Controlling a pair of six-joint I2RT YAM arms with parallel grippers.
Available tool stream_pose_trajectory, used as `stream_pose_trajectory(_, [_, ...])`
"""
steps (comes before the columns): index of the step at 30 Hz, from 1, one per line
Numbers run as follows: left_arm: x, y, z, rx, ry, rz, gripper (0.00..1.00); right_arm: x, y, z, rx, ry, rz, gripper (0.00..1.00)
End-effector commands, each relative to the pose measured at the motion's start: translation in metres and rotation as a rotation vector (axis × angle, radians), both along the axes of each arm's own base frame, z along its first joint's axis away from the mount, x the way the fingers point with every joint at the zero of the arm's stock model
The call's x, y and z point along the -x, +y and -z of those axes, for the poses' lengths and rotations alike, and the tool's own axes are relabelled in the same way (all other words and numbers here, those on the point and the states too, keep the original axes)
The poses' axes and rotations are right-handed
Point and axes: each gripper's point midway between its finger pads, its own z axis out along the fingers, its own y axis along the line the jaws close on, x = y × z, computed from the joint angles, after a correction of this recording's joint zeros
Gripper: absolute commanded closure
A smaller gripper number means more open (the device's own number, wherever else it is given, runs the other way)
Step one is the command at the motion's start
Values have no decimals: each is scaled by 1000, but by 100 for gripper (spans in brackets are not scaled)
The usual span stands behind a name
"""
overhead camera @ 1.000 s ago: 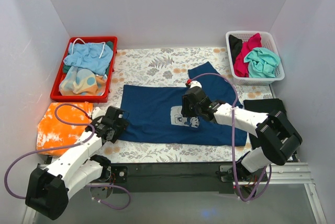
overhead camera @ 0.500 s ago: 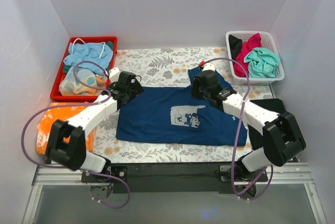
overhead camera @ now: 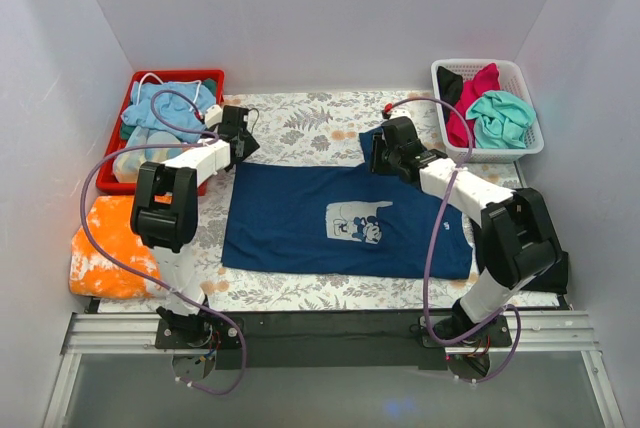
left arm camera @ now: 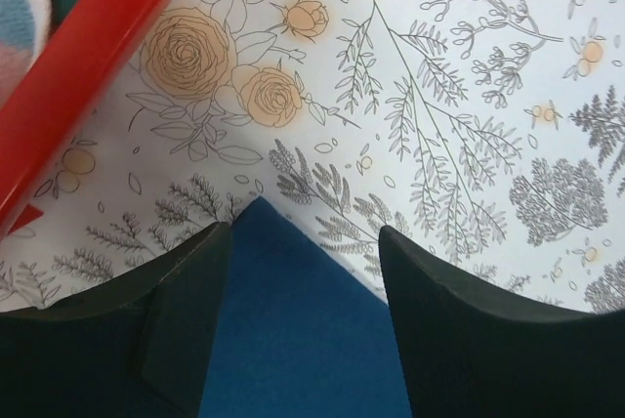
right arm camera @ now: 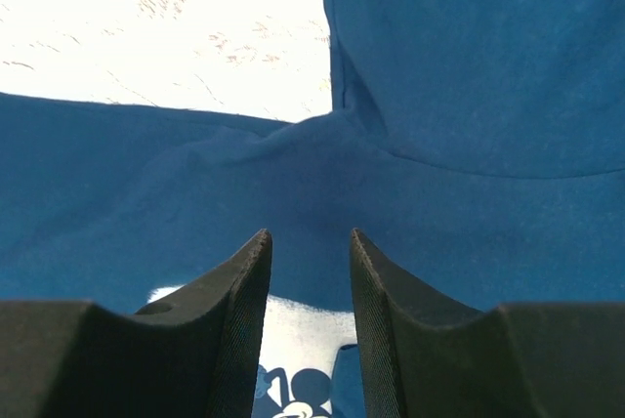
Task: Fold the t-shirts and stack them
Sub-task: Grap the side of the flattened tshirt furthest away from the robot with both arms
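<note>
The floral counter (overhead camera: 300, 128) carries the navy-blue t-shirt (overhead camera: 290, 218), spread flat at its centre. The white basket (overhead camera: 523, 154) at 2 o'clock holds the magenta tee (overhead camera: 463, 116) and the teal tee (overhead camera: 500, 118). The left gripper (left arm camera: 303, 232) stands spread astride the shirt's 10 o'clock corner, and the right gripper (right arm camera: 310, 234) is narrowly parted over its 1 o'clock sleeve seam.

Left gripper (left arm camera: 303, 232) spread, perhaps touching navy t-shirt (left arm camera: 293, 340) corner.
</note>
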Motion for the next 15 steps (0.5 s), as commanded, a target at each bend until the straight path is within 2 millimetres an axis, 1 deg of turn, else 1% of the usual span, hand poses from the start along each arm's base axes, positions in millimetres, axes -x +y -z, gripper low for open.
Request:
stream_pose_trajectory(1, [-11, -3, 3, 2, 12, 29, 41, -13, 3, -16, -25, -34, -5, 57])
stream_pose_trajectory(2, [-11, -4, 7, 7, 22, 35, 41, -14, 2, -15, -25, -32, -1, 57])
stream_pose_trajectory(3, [-10, -5, 14, 6, 39, 39, 41, -15, 1, -14, -25, -29, 0, 57])
stream_pose_trajectory(4, [-11, -6, 17, 10, 45, 44, 43, -15, 1, -13, -25, -27, 2, 57])
stream_pose_trajectory(7, [-8, -7, 28, 13, 77, 45, 48, -17, 1, -11, -28, -21, 6, 57])
stream_pose_trajectory(8, [-7, -6, 30, 12, 84, 43, 52, -18, 0, -11, -29, -19, 10, 57])
stream_pose_trajectory(10, [-6, -5, 35, 6, 96, 42, 56, -20, -1, -9, -30, -15, 15, 57])
stream_pose_trajectory(11, [-6, -5, 37, 3, 101, 42, 60, -22, -3, -9, -30, -15, 20, 58])
stream_pose_trajectory(12, [-6, -4, 39, -4, 106, 39, 70, -22, -2, -8, -31, -12, 20, 58])
stream_pose_trajectory(14, [-9, -3, 41, -13, 112, 37, 79, -25, -3, -9, -36, -13, 23, 58])
stream_pose_trajectory(15, [-11, -2, 40, -17, 111, 36, 94, -27, -2, -6, -34, -7, 24, 58])
